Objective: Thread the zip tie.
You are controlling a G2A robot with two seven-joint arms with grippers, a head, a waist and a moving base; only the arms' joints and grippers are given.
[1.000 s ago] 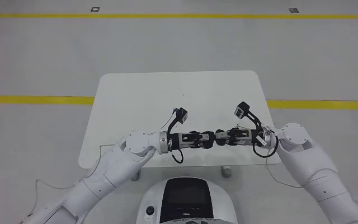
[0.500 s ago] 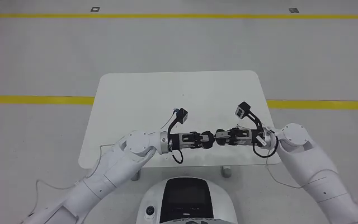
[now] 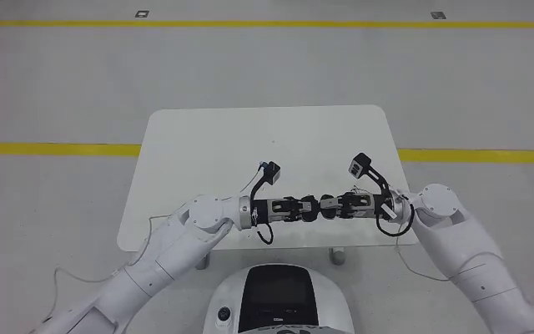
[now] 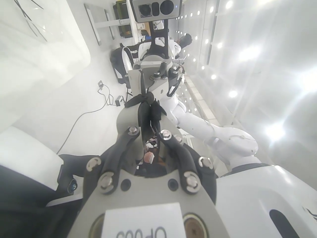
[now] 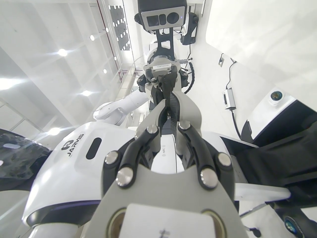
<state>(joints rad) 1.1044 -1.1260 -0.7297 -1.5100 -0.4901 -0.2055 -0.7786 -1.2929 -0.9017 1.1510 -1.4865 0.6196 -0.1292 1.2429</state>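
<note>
In the top view the left hand point(image 3: 305, 207) and the right hand point(image 3: 330, 204) are meeting tip to tip in the lower middle of the frame, over the lower part of the white worktop point(image 3: 250, 142). The two forearms are forming nearly one line from left to right.

In the left wrist view the left hand's black fingers point(image 4: 142, 122) are pressing together at mid-frame, their tips touching the right hand's tips just above them. What they are pinching is hidden. The right hand's fingers are pressing together too. A thin black strip, seemingly the zip tie point(image 4: 142, 80), is running from between them up across that hand's grey plate.

A white label point(image 4: 143, 220) is sitting on the left hand's base at the bottom of that frame, its print upside down and cut by the edge. A second label point(image 5: 168, 220) is sitting likewise at the bottom of the right wrist view. There, a small label point(image 5: 162, 66) is also showing on the far left hand at centre.

A black camera point(image 4: 156, 1) is standing on a bracket above the right wrist, at the top of the left wrist view. Thin dark lines point(image 4: 24, 11) are crossing the worktop at the upper left, too fine to identify.

Yellow floor lines point(image 3: 67, 149) are running across the top view.
</note>
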